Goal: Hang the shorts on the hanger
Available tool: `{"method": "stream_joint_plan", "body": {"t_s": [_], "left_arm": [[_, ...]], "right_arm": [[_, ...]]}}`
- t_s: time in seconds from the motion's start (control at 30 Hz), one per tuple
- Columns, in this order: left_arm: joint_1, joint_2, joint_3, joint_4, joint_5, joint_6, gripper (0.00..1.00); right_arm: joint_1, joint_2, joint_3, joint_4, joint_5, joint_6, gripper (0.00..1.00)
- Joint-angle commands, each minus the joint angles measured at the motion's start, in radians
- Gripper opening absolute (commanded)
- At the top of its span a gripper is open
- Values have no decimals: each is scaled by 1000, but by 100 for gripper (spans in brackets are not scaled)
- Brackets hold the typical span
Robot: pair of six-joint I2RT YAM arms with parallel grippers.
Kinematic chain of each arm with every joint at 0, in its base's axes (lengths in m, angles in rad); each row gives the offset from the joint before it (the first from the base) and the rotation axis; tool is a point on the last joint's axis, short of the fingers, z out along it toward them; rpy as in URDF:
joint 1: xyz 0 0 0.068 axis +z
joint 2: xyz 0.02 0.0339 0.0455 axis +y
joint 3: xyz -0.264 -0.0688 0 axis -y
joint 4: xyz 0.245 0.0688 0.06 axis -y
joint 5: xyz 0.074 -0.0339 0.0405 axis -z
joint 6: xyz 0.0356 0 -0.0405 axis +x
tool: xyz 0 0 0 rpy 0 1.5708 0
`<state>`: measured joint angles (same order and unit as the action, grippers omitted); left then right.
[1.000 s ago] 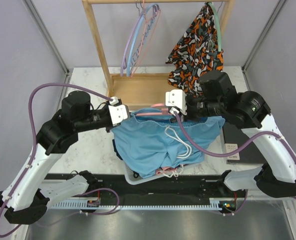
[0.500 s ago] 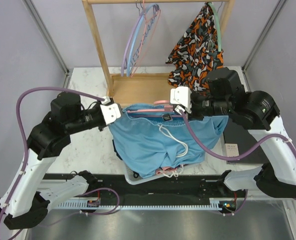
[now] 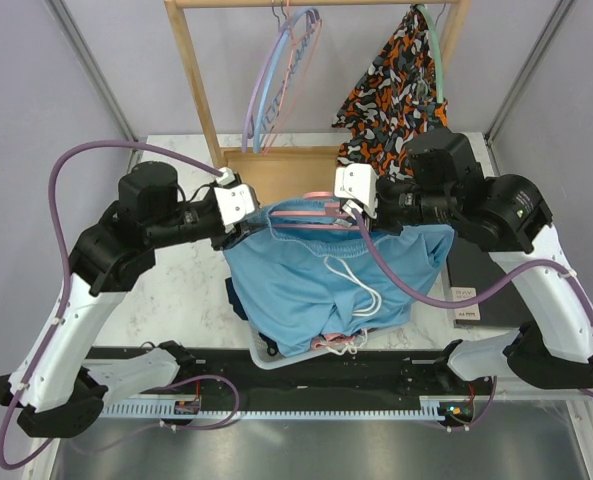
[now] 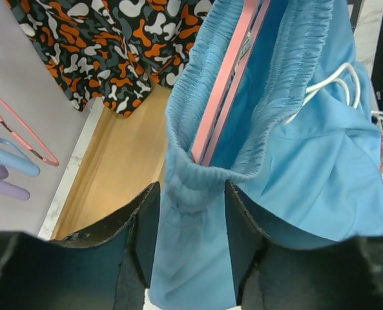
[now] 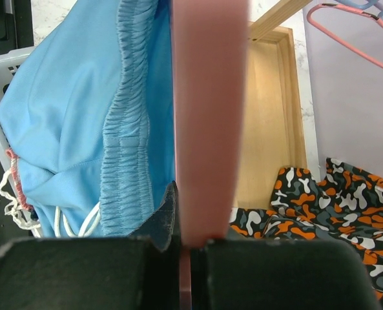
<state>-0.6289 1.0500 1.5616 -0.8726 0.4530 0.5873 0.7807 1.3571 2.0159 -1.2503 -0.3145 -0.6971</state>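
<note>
The light blue shorts (image 3: 316, 290) hang between my two grippers, their white drawstring dangling at the front. The pink hanger (image 3: 311, 212) lies inside the waistband, its bar running along the gathered elastic (image 4: 227, 84). My left gripper (image 3: 246, 220) is at the left end of the waistband. Its jaws stand open (image 4: 191, 213), and shorts fabric (image 4: 307, 142) hangs loose between the fingers (image 4: 146, 226). My right gripper (image 3: 343, 210) is at the right end, shut on the hanger (image 5: 207, 97), with the shorts (image 5: 81, 116) beside it.
A wooden rack (image 3: 201, 100) stands behind, holding lilac, blue and pink hangers (image 3: 276, 80) and an orange-black-white patterned garment (image 3: 396, 90). A white basket (image 3: 266, 355) sits under the shorts. A dark flat object (image 3: 476, 290) lies at the right.
My left gripper was shut on the waistband's left end and has now opened, letting the fabric go. The left arm swung out left and came back. The right gripper stayed shut on the hanger.
</note>
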Motion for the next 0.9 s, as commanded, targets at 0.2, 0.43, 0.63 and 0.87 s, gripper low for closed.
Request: {"method": "stream_joint_plan", "body": {"t_s": [0.2, 0.43, 0.63, 0.87], "left_arm": [[-6, -76, 20, 44, 84, 28, 71], [-104, 51, 106, 60, 61, 84, 66], [-241, 94, 55, 87, -77, 160, 65], [-249, 102, 12, 99, -112, 171, 18]], "right_arm": [[2, -15, 32, 107, -64, 44, 0], [3, -23, -13, 163, -117, 88, 0], [6, -12, -14, 181, -147, 107, 0], [15, -35, -54, 187, -161, 97, 0]]}}
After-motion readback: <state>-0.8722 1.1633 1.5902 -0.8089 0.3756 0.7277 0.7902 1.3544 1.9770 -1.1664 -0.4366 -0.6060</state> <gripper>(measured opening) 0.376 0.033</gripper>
